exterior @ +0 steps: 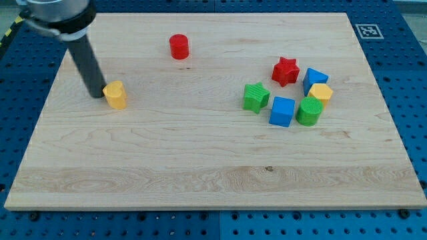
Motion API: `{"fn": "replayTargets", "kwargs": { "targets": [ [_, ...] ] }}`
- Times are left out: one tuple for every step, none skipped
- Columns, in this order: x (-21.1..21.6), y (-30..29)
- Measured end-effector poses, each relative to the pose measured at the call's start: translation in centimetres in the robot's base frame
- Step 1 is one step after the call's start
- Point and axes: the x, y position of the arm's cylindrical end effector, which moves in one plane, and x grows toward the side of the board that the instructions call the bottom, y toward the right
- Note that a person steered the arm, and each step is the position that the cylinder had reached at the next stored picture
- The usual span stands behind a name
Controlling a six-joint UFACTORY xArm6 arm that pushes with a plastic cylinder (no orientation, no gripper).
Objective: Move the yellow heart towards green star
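The yellow heart lies on the wooden board at the view's left. My tip stands just to the left of it, touching or almost touching its left side. The green star lies far to the right, at the left end of a cluster of blocks.
A red cylinder sits near the view's top. Beside the green star are a red star, a blue cube, a green cylinder, a yellow block and another blue block. The wooden board lies on a blue pegboard.
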Motion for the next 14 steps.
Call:
{"fn": "replayTargets", "kwargs": {
  "targets": [
    [0.9,-1.0],
    [1.6,2.9],
    [1.3,6.2],
    [-1.9,7.2],
    [-5.5,6.6],
    [-3.1,8.1],
    [-0.2,8.1],
    [-2.0,8.7],
    [-4.5,11.5],
    [-3.1,11.9],
    [-3.8,14.1],
    [-6.1,16.5],
    [-7.6,17.0],
    [-9.5,17.1]
  ]
}}
